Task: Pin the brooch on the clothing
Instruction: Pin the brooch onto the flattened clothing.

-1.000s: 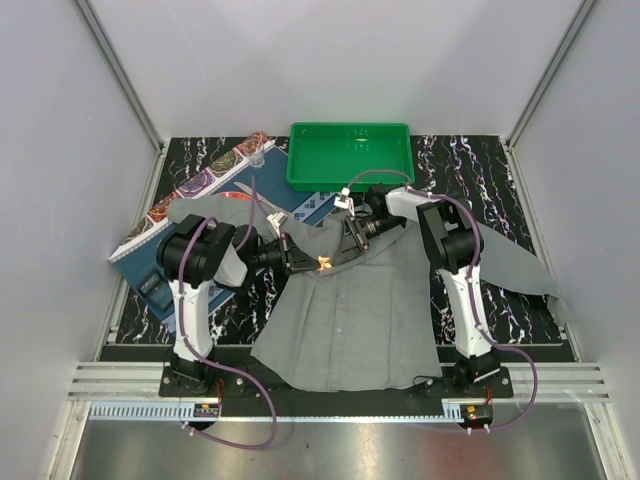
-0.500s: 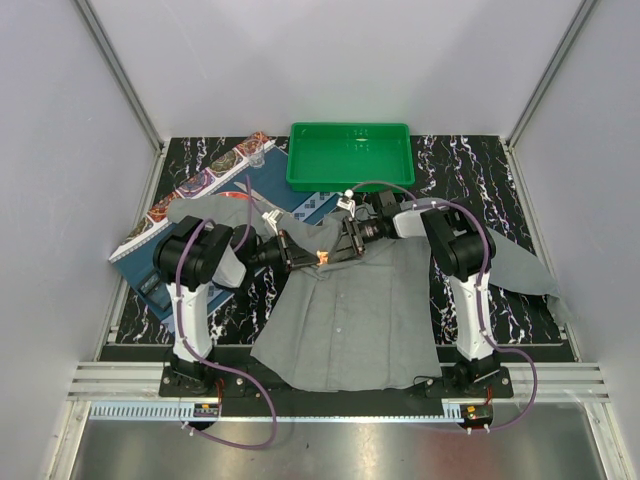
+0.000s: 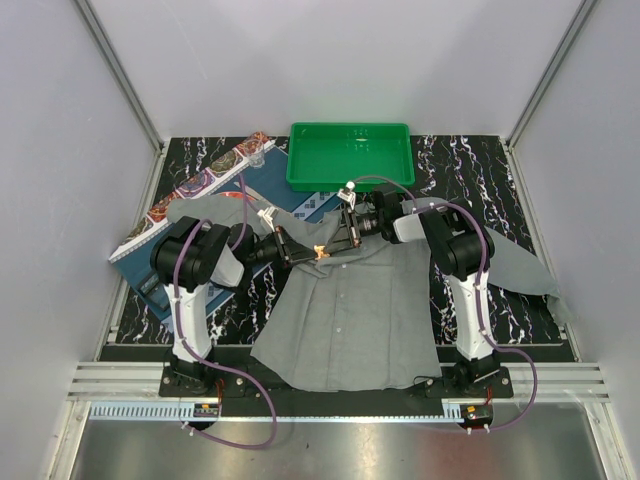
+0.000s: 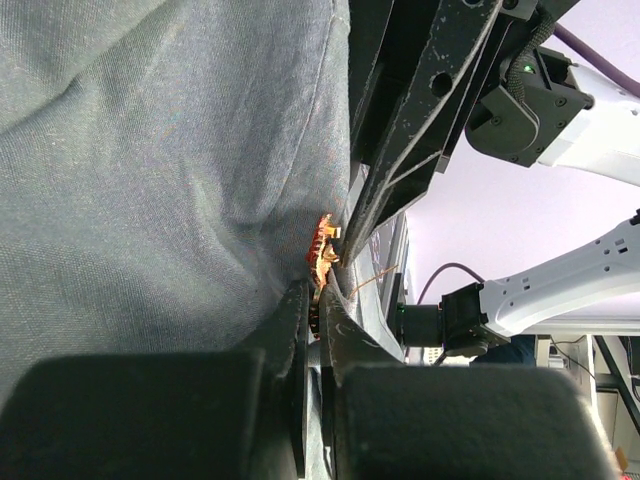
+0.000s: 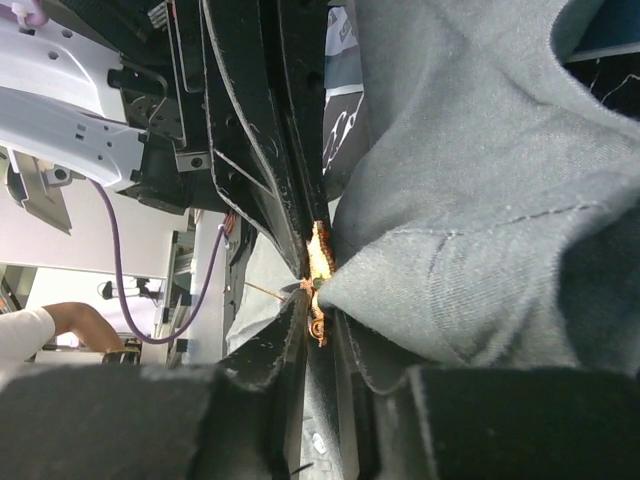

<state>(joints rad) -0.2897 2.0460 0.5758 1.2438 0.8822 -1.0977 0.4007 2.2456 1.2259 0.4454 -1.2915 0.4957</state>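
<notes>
Above the marbled table (image 3: 450, 160), your left gripper (image 4: 315, 300) seems clamped edge-on to the stiff brooch (image 4: 322, 255) against limp shirt (image 3: 350, 320); right gripper (image 5: 318, 310), closure unclear.

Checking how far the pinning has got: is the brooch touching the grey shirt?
Touching. The right wrist view shows the brooch pressed against a fold of the shirt, with no gap between them.

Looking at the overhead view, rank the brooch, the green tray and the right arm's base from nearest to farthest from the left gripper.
1. brooch: right at the left gripper fingertips, mid-table.
2. green tray: behind it, toward the far side.
3. right arm's base: near edge, far to the right.
</notes>
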